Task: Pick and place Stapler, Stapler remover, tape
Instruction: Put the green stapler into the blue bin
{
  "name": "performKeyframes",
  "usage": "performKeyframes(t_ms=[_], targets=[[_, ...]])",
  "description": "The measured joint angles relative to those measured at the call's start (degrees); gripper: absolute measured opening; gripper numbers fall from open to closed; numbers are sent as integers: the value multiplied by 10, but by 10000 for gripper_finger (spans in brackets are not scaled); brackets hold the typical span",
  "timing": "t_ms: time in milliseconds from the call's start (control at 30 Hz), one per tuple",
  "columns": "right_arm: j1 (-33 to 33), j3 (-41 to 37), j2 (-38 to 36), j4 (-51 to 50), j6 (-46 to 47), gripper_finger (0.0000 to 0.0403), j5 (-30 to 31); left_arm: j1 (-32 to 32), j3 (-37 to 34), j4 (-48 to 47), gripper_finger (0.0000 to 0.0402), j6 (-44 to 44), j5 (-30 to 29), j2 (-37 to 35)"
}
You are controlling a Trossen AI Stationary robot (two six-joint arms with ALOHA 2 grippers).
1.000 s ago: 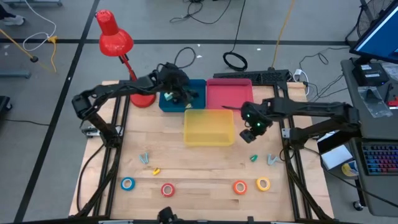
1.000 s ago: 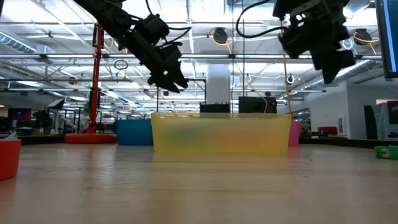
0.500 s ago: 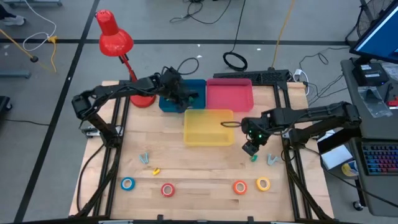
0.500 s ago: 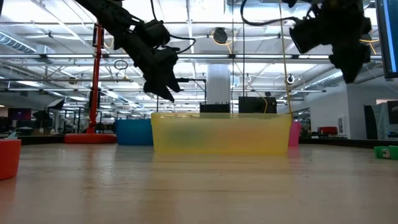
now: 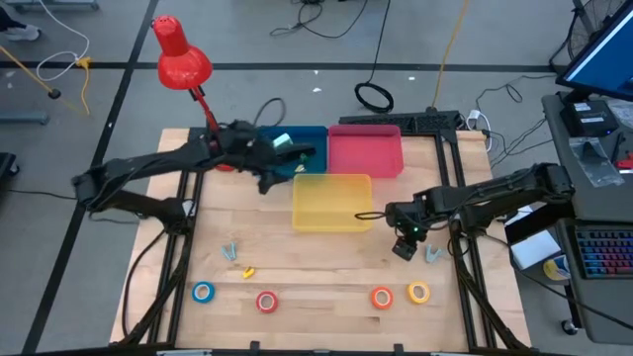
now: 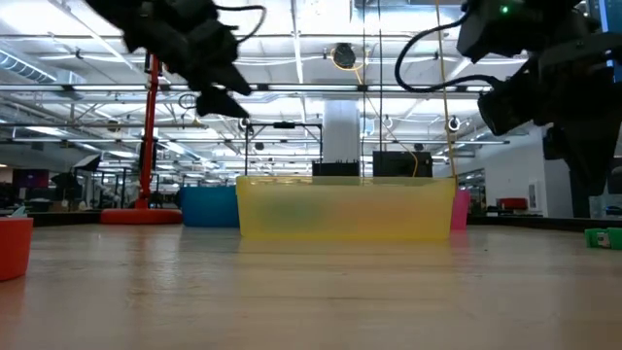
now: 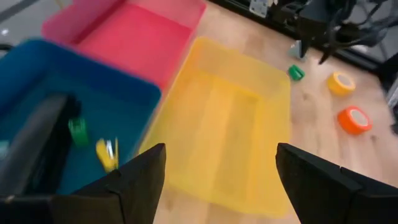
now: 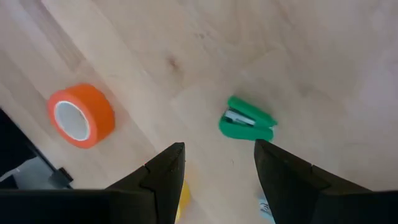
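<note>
Your right tool (image 5: pixel 404 247) hangs just above the counter (image 5: pixel 297 272), its fingers (image 8: pixel 163 180) spread apart with nothing between them. In the right wrist view the small green stapler (image 8: pixel 247 124) lies flat on the wood just ahead of the fingers, its long axis across the gap between them. The orange tape (image 8: pixel 81 115) sits off to one side, resting on its flat face.

Your left tool (image 5: pixel 269 176) is raised near the corner where the blue bin (image 5: pixel 309 148) meets the yellow bin (image 5: pixel 331 203), jaws wide and empty. Its wrist view shows a small green piece (image 7: pixel 78 132) and a yellow piece (image 7: pixel 107 154) inside the blue bin, but they are blurred and you cannot tell what they are. The pink bin (image 5: pixel 365 152) stands beside the blue one, behind the yellow.

The counter is pale wood planking. Along its near edge the blue tape (image 5: pixel 203 292), red tape (image 5: pixel 266 301), orange tape and yellow tape (image 5: pixel 418 292) lie in a row, all flat. A pale stapler remover (image 5: pixel 433 254) lies just beside the right tool, another (image 5: pixel 229 251) on the left half with a small yellow stapler (image 5: pixel 248 270) near it.

A red desk lamp (image 5: pixel 181 61) stands at the far left corner. Around the counter is grey floor with cables, and a desk with a keyboard (image 5: pixel 603 255) cut off at the right edge.
</note>
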Motion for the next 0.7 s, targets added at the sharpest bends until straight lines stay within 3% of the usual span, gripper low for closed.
performKeyframes(t_ms=[133, 400, 500, 700], targets=[[-4, -1, 0, -2, 47, 185, -3, 1, -77, 22, 299, -57, -1, -85], [-19, -1, 0, -15, 377, 185, -106, 0, -162, 23, 307, -117, -17, -229], [-18, -1, 0, -5, 445, 185, -98, 0, -178, 24, 308, -114, -32, -269], [-13, -1, 0, 9, 534, 185, -23, 0, -204, 20, 308, -112, -33, -324]])
